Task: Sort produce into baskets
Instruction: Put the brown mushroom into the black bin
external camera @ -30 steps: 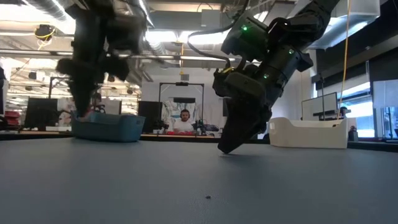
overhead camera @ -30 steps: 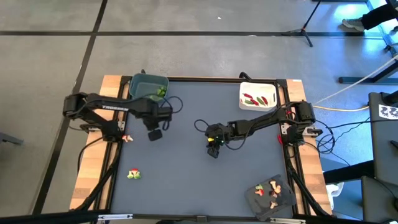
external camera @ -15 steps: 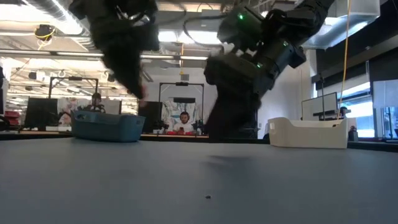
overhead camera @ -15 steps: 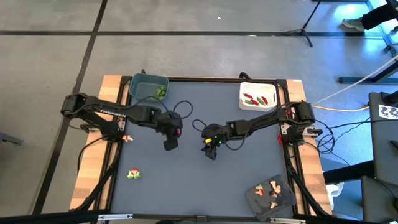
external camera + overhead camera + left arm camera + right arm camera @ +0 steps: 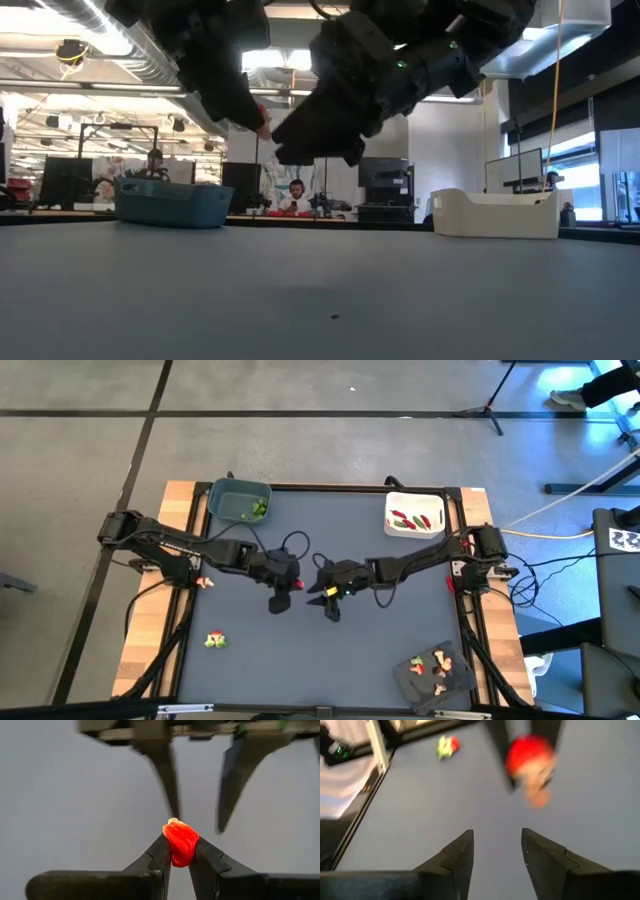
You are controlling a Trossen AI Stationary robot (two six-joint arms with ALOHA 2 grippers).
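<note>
A small red produce piece (image 5: 180, 842) with a pale tip hangs above the table's middle, with my left gripper (image 5: 179, 855) shut on it. My right gripper (image 5: 497, 837) faces it from the right, open, its two fingers (image 5: 167, 775) standing just beyond the piece's tip. In the high view my left gripper (image 5: 293, 584) and right gripper (image 5: 314, 590) almost meet. The blue-grey basket (image 5: 240, 500) at the far left holds green produce. The white basket (image 5: 413, 515) at the far right holds red and green pieces. The dark grey tray (image 5: 435, 678) at the near right holds tan ones. My left gripper pinches the piece's red body (image 5: 181, 851) between its two fingertips, and the pale tip (image 5: 172, 822) sticks out past them. The fingers slant downward, coming from the table's left. The piece is lifted clear of the table.
A green and red piece (image 5: 214, 640) lies loose on the mat near the left edge, and a small one (image 5: 205, 582) sits by the wooden left rim. Cables loop over the mat behind both grippers. The mat's near middle has free room.
My left gripper has swung from beside the blue-grey basket toward the table's middle with the red piece, tipping up from pointing steeply down. My right gripper has risen off the mat, levelled out and gone left toward my left gripper.
</note>
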